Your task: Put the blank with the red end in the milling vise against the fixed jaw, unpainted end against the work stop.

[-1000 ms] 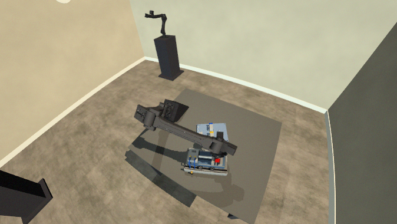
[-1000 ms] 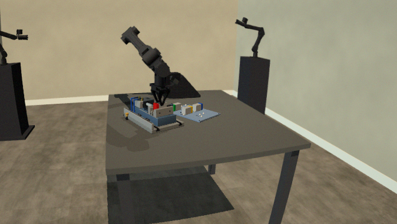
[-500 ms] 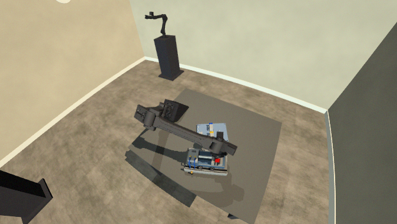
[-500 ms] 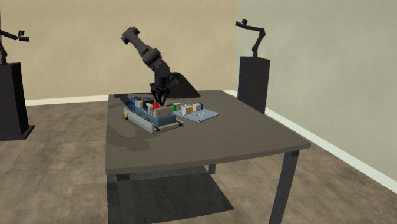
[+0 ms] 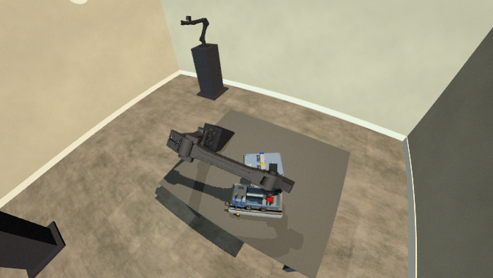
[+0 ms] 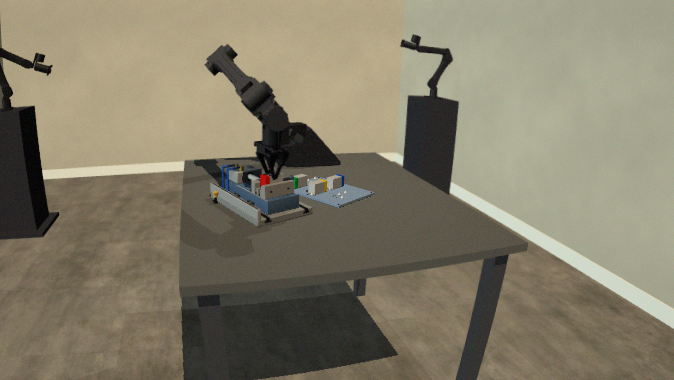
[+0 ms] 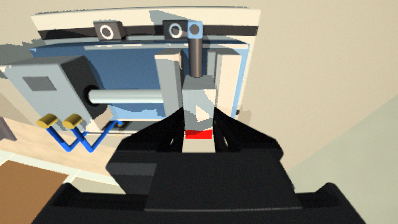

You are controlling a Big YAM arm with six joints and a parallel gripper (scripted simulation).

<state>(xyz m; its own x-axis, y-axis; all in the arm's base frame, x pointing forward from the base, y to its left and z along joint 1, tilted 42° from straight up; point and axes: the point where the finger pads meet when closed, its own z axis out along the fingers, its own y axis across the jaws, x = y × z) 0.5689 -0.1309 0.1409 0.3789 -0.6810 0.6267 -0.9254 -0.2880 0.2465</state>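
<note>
— Pinching what, exactly?

— The gripper [image 7: 199, 134] is clamped on the blank with the red end [image 7: 198, 107]. Wrist view: black fingers press both long sides, with the red paint at the near end between them.

— Where does the blank sit?

— Inside the milling vise [image 6: 260, 192], between the two end blocks. Its grey, unpainted end points toward the work stop [image 7: 197, 55], a dark rod directly in line with it. Whether the two actually touch is hard to judge from this angle; they look very close.

— And the blocks?

— The block with blue hoses [image 7: 80, 142] and brass fittings lies left in the wrist view, a silver shaft [image 7: 127, 95] running from it toward the blank. A pale upright block [image 7: 167, 80] stands just beside the blank's left side. Exterior view shows the red end [image 6: 265, 180] directly under the gripper [image 6: 270, 167].

— Beyond the vise?

— A blue plate [image 6: 350, 196] lies beside it on the table [image 6: 400, 235]. Three other blanks stand on it: green-ended [image 6: 300, 180], yellow-ended [image 6: 316, 186], blue-ended [image 6: 334, 181], each apart from the others. From above, the arm [image 5: 227, 164] reaches diagonally across the plate [image 5: 278, 159] to the vise [image 5: 256, 208].

— Surroundings?

— Dark pedestals carrying small arms, one by the far wall [image 6: 429, 135], one at the left [image 6: 20, 170].
</note>
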